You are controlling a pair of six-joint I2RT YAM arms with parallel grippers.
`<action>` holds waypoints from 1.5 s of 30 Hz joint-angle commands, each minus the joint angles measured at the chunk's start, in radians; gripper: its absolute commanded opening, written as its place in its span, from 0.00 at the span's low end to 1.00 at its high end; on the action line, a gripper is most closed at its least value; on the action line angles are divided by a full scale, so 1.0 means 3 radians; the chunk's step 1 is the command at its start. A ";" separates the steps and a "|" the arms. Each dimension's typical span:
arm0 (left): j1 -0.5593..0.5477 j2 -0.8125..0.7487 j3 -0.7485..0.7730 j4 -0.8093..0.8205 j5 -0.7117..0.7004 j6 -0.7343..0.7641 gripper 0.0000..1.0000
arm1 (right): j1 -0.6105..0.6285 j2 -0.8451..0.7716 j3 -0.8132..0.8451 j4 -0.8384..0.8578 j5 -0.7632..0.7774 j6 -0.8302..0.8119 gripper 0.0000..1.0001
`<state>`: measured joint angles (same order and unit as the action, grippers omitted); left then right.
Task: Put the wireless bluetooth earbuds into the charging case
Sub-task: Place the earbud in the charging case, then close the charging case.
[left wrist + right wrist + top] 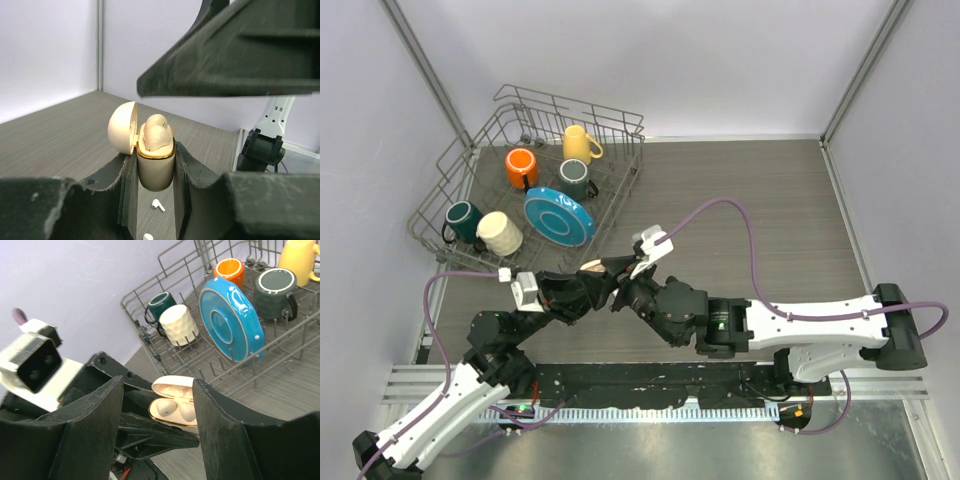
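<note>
Left end effector (154, 176) clamps the open charging case (156, 170), two earbuds (156, 134) seated; right end effector (159, 390) gapes empty. Two loose earbuds (158, 204) await on the table (50, 135).

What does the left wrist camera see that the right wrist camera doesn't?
Only the left wrist view shows two loose white earbuds lying on the table. Only the right wrist view shows the dish rack with its blue plate and mugs. Both show the open cream charging case with two earbuds inside, clamped in the left gripper.
</note>
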<state>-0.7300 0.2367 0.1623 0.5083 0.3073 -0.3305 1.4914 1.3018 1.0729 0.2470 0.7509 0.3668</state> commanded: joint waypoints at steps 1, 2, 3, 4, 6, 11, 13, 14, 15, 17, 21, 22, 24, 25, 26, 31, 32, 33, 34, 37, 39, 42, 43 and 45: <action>-0.0001 -0.0032 0.0088 0.0141 0.0029 0.0033 0.00 | -0.0011 -0.0335 -0.0027 0.0368 -0.0156 -0.0067 0.63; -0.0001 -0.0032 0.0083 0.0131 0.0019 0.0038 0.00 | -0.0006 -0.0376 -0.0053 0.0388 -0.0186 -0.0057 0.63; -0.0001 -0.0042 0.0083 0.0121 0.0019 0.0038 0.00 | -0.0011 -0.0452 -0.0109 0.0419 -0.0192 -0.0047 0.63; 0.0004 -0.0048 0.0083 0.0101 0.0019 0.0038 0.00 | -0.0011 -0.0484 -0.0130 0.0414 -0.0172 -0.0026 0.63; -0.0001 -0.0063 0.0078 0.0090 0.0019 0.0043 0.00 | -0.0027 -0.0540 -0.0110 0.0166 -0.0049 0.0101 0.63; -0.0001 -0.0043 0.0067 0.0070 0.0116 0.0023 0.00 | -0.0424 -0.0525 0.0268 -0.1036 0.0013 0.0780 0.63; -0.0001 -0.0017 0.0067 0.0070 0.0187 0.0013 0.00 | -0.0690 -0.0530 0.0300 -0.1436 -0.0486 0.1204 0.63; -0.0001 -0.0007 0.0072 0.0070 0.0208 0.0008 0.00 | -0.1066 -0.0515 0.0274 -0.1498 -0.0757 0.1343 0.63; -0.0001 0.0014 0.0083 0.0070 0.0218 0.0008 0.00 | -0.1227 -0.0494 0.0223 -0.1610 -0.0987 0.1486 0.63; -0.0001 0.0080 0.0128 0.0065 0.0310 0.0028 0.00 | -0.1488 -0.0454 0.0141 -0.1616 -0.1596 0.1753 0.63; -0.0001 0.0238 0.0246 -0.0068 0.0514 0.0074 0.00 | -0.1586 -0.0357 0.0049 -0.1458 -0.2037 0.1774 0.63; -0.0001 0.0279 0.0262 -0.0078 0.0540 0.0084 0.00 | -0.1586 -0.0341 0.0044 -0.1452 -0.2063 0.1774 0.63; -0.0001 0.0366 0.0287 -0.0063 0.0612 0.0084 0.00 | -0.1586 -0.0320 0.0018 -0.1432 -0.2099 0.1774 0.63; -0.0001 0.0382 0.0297 -0.0063 0.0627 0.0089 0.00 | -0.1586 -0.0310 0.0008 -0.1422 -0.2104 0.1769 0.63; -0.0001 0.0407 0.0318 -0.0068 0.0678 0.0100 0.00 | -0.1586 -0.0310 0.0003 -0.1422 -0.2114 0.1759 0.63; -0.0001 0.0530 0.0364 -0.0130 0.0775 0.0151 0.00 | -0.1586 -0.0280 -0.0002 -0.1452 -0.2166 0.1677 0.63; 0.0004 0.0540 0.0374 -0.0130 0.0781 0.0156 0.00 | -0.1586 -0.0279 -0.0002 -0.1462 -0.2181 0.1666 0.63; -0.0001 0.0545 0.0374 -0.0125 0.0781 0.0156 0.00 | -0.1586 -0.0264 -0.0012 -0.1468 -0.2201 0.1661 0.63; -0.0001 0.0566 0.0379 -0.0125 0.0786 0.0161 0.00 | -0.1586 -0.0249 -0.0017 -0.1468 -0.2222 0.1646 0.63; -0.0001 0.0591 0.0390 -0.0120 0.0801 0.0161 0.00 | -0.1586 -0.0228 -0.0079 -0.1457 -0.2268 0.1641 0.63; -0.0001 0.0602 0.0390 -0.0120 0.0796 0.0161 0.00 | -0.1586 -0.0233 -0.0150 -0.1366 -0.2354 0.1646 0.63; -0.0001 0.0612 0.0384 -0.0125 0.0796 0.0151 0.00 | -0.1586 -0.0269 -0.0268 -0.1197 -0.2452 0.1692 0.63; -0.0001 0.0617 0.0374 -0.0120 0.0791 0.0146 0.00 | -0.1586 -0.0284 -0.0293 -0.1176 -0.2457 0.1702 0.63; 0.0004 0.0617 0.0369 -0.0120 0.0771 0.0141 0.00 | -0.1586 -0.0325 -0.0370 -0.1095 -0.2620 0.1702 0.63</action>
<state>-0.7303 0.4179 0.2394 0.4431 0.5327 -0.3019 1.0161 1.2270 0.9894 -0.1719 0.0460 0.8711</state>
